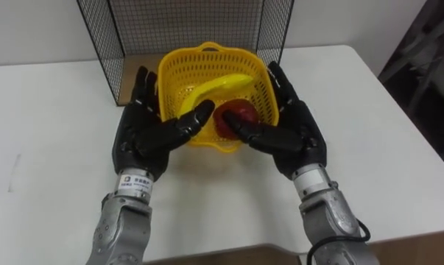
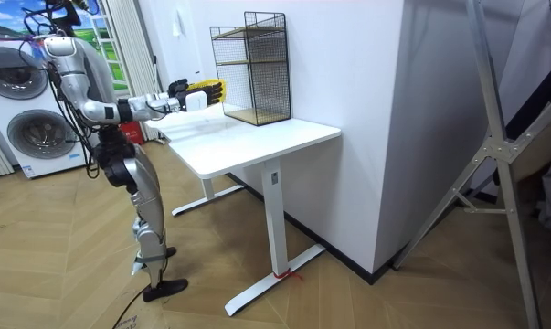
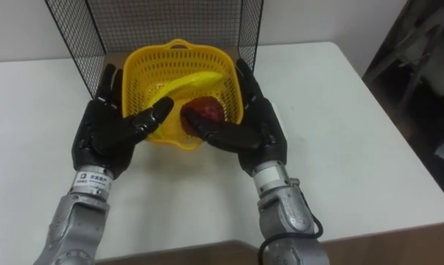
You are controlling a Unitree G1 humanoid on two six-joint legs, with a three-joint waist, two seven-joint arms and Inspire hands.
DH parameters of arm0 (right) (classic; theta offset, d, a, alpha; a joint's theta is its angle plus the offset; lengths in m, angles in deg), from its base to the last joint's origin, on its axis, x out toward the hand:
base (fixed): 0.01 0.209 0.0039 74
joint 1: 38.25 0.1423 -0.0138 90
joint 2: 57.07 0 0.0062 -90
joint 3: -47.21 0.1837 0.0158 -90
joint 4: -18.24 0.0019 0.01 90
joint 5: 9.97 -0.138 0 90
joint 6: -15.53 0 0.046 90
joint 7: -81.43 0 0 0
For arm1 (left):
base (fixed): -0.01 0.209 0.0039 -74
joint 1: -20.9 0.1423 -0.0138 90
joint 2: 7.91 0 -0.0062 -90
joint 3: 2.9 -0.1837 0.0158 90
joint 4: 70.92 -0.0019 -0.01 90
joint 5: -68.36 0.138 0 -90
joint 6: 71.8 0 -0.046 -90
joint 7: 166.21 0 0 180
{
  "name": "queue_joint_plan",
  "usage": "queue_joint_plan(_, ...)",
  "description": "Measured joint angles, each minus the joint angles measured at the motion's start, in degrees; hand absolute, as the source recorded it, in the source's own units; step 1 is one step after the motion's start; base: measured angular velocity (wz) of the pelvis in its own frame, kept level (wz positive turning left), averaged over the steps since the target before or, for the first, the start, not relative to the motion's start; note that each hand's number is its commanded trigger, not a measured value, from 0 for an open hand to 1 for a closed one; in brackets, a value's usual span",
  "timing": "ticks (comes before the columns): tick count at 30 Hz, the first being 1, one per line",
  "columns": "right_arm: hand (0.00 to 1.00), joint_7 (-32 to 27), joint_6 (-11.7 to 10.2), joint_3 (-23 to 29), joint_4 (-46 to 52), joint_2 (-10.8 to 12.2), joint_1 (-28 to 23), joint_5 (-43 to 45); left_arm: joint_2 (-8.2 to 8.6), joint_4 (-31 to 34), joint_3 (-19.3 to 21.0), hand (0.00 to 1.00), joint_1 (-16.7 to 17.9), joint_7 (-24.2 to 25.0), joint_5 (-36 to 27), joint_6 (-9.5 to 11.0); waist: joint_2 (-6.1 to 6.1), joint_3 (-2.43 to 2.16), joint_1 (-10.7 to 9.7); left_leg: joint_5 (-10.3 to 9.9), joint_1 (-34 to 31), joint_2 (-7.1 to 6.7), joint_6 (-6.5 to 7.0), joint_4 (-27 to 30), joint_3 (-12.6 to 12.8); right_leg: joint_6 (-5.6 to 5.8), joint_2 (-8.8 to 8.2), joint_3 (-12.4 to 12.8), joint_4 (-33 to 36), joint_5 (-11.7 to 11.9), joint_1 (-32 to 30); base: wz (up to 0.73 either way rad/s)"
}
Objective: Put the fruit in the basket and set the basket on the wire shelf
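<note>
The fruit is in: the banana [image 1: 220, 85] and the red apple [image 1: 236, 114] lie in the yellow basket [image 1: 176, 77], which we carry squeezed between two flat hands just in front of the wire shelf [image 1: 104, 37]. That squeeze is, in our judgement, the weak point.

On the left, nothing hooks the rim. If the left hand [image 1: 144, 132] eases its pressure, the smooth plastic wall could slide down the palm and the basket could drop onto the white table [image 1: 52, 147]. The shelf's left mesh panel stands close to that hand's fingertips, so a push forward off line could catch them on the wire. In the middle, a tilt would roll the apple and shift the weight. On the right the same holds — the right hand [image 1: 295, 132] has the other mesh panel just beyond its fingertips, and too hard a press from both sides might buckle the thin basket.

As to pose, the left hand is open, with its fingers straight along the basket's left wall and its thumb stretched inward across the front. The right hand mirrors it — open, fingers straight on the right wall, thumb reaching in over the apple. In the room view both arms reach forward from the table's end, and the basket looks lifted clear of the tabletop.
</note>
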Motion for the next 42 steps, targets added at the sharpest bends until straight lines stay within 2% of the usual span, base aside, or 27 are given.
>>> queue_joint_plan(1,0.00,0.26,-0.13,-0.01,0.00,-0.02,-0.01,0.02,-0.08,0.48,0.04,0.00,0.01,0.00,0.00,0.05,-0.14,-0.03,0.18,-0.77,-0.53,0.37,-0.27,1.73,-0.12,-0.21,0.18,-0.05,1.36,-0.77,-0.44,-0.06)
queue_joint_plan(3,0.00,1.29,-0.29,-0.11,-0.01,-0.20,-0.04,-0.26,-0.30,0.98,0.06,0.00,-0.01,0.07,-0.15,1.16,-0.32,0.01,0.87,-3.07,-2.90,2.15,-1.45,9.24,-0.16,-1.16,1.34,-0.03,6.05,-4.11,-1.72,-0.05)
queue_joint_plan(4,0.00,1.40,-0.27,-0.17,-0.03,-0.17,-0.10,-0.27,-0.35,0.97,0.08,0.00,0.02,0.07,-0.35,1.16,-0.42,0.01,0.95,-3.04,-3.88,2.52,-1.45,11.93,-0.16,-1.19,1.51,0.02,6.83,-4.87,-1.82,-0.09)
queue_joint_plan(6,0.00,1.74,-0.27,-0.19,-0.03,-0.18,-0.13,0.02,-0.35,0.97,0.26,0.00,0.05,0.07,-0.71,1.16,0.16,0.08,1.07,-2.78,-6.97,3.98,-1.25,19.69,-1.57,-2.68,2.72,0.40,9.18,-6.18,-1.99,-0.09)
queue_joint_plan(8,0.00,1.75,-0.27,-0.27,-0.04,-0.05,-0.34,0.12,-0.45,0.97,0.31,0.00,0.26,0.07,-0.67,1.15,0.00,0.14,1.17,-0.76,-8.84,4.29,-1.05,23.27,-2.35,-3.53,2.85,0.97,9.61,-5.95,-1.69,-0.08)
queue_joint_plan(9,0.00,1.79,-0.31,-0.43,-0.04,-0.08,-0.32,-0.02,-0.57,0.91,0.25,0.00,0.42,0.09,-0.71,1.14,-0.20,0.11,1.60,0.08,-10.07,4.03,-0.78,23.97,-2.56,-4.12,2.72,1.48,9.42,-5.75,-1.17,-0.06)
queue_joint_plan(10,0.00,1.79,-0.40,-0.38,-0.04,-0.18,-0.24,-0.02,-0.63,0.91,0.09,0.00,0.36,0.09,-0.70,1.14,-0.28,0.10,1.27,-0.17,-10.74,3.39,-0.79,22.75,-2.74,-4.19,2.54,1.43,9.22,-5.67,-1.20,0.07)
queue_joint_plan(11,0.00,1.79,-0.56,-0.31,-0.22,-0.42,0.12,-0.01,-0.75,0.91,-0.10,0.00,0.36,0.21,-0.71,1.18,-0.55,0.30,0.94,-0.26,-12.36,1.59,-0.78,18.15,-2.85,-4.21,2.15,1.36,9.20,-5.63,-1.68,0.06)
queue_joint_plan(12,0.00,1.79,-0.79,-0.26,-0.31,-0.51,0.11,0.03,-0.64,0.92,-0.24,0.00,0.37,0.21,-0.69,1.17,-0.22,0.05,0.94,0.83,-14.12,-0.13,-0.77,12.22,-2.87,-4.21,2.11,1.31,9.20,-5.68,-2.20,-0.13)
queue_joint_plan(13,0.00,1.80,-0.69,-0.35,-0.46,-0.46,-0.13,0.11,-0.61,0.89,-0.13,0.00,0.41,0.22,-0.65,1.13,0.19,-0.05,1.11,5.11,-15.26,-1.37,0.37,8.43,-3.33,-4.27,2.05,1.09,9.29,-5.89,-2.24,-0.31)
queue_joint_plan(14,0.00,1.80,-0.57,-0.54,-0.48,-0.47,-0.29,0.11,-0.72,0.90,-0.01,0.00,0.48,0.22,-0.65,1.13,0.52,-0.31,1.55,7.23,-15.10,-1.65,1.12,7.81,-3.42,-4.22,2.05,1.09,9.26,-5.96,-2.10,-0.13)
queue_joint_plan(15,0.00,1.81,-0.24,-0.73,-0.47,-0.39,-0.47,0.12,-1.05,0.92,0.28,0.00,0.41,0.29,-0.65,1.12,-0.35,-0.51,1.44,7.51,-14.24,-2.34,1.38,6.74,-3.64,-3.76,1.62,0.93,8.96,-6.26,-2.07,0.08)
queue_joint_plan(17,0.00,2.06,-0.21,-0.46,-0.27,-1.09,-0.38,0.08,-0.96,0.93,0.07,0.00,0.43,0.39,-0.65,0.92,-1.19,-0.74,0.68,7.61,-14.28,-3.35,1.61,6.22,-3.79,-3.51,0.96,0.17,8.42,-6.43,-2.03,0.20)
queue_joint_plan(22,0.00,2.65,-0.23,-0.17,-0.27,-1.02,-0.28,0.01,-0.97,0.93,-0.04,0.00,0.42,0.39,-0.70,0.75,-0.93,-0.63,0.30,6.94,-14.28,-4.56,2.42,6.12,-3.84,-2.99,-0.08,-0.95,6.94,-6.80,-1.28,0.10)
queue_joint_plan(24,0.00,2.65,-0.24,-0.06,-0.27,-1.02,-0.27,0.08,-0.96,0.99,-0.09,0.00,0.42,0.39,-0.60,0.77,-0.93,-0.62,-0.56,6.64,-13.92,-5.24,2.66,5.79,-4.36,-2.68,-0.56,-1.83,5.71,-7.06,-0.18,0.21)
queue_joint_plan(30,0.00,2.60,-0.33,-0.07,-0.02,-0.79,-0.13,-0.27,-0.92,1.02,-0.09,0.00,0.41,0.39,-0.68,0.93,-1.16,-0.51,-0.46,5.86,-13.15,-6.31,3.24,4.89,-4.31,-1.97,-1.59,-1.94,4.16,-7.59,1.12,0.05)
queue_joint_plan(35,0.00,2.19,-0.34,-0.05,1.08,-0.66,0.14,0.04,-0.79,1.49,-0.10,0.00,0.42,0.39,-0.70,1.14,-1.72,-0.22,-0.52,5.62,-12.09,-7.33,3.69,4.12,-4.13,-1.20,-2.68,-1.93,3.24,-8.05,2.46,0.04)
queue_joint_plan(37,0.00,2.17,-0.33,-0.05,1.38,-0.64,0.13,0.28,-0.79,2.04,-0.09,0.00,0.41,0.43,-1.00,1.40,-2.27,0.17,-0.49,5.55,-11.74,-8.16,3.80,4.04,-4.04,-0.77,-3.16,-1.91,3.05,-8.34,3.01,0.07)
queue_joint_plan(42,0.00,1.66,-0.55,-0.06,2.43,-0.72,0.13,2.34,-0.80,2.30,-0.09,0.00,0.41,0.43,-1.41,1.60,-2.17,0.17,-0.48,4.45,-12.58,-8.76,4.92,5.16,-3.80,0.08,-3.66,-1.95,3.36,-8.86,2.72,0.05)
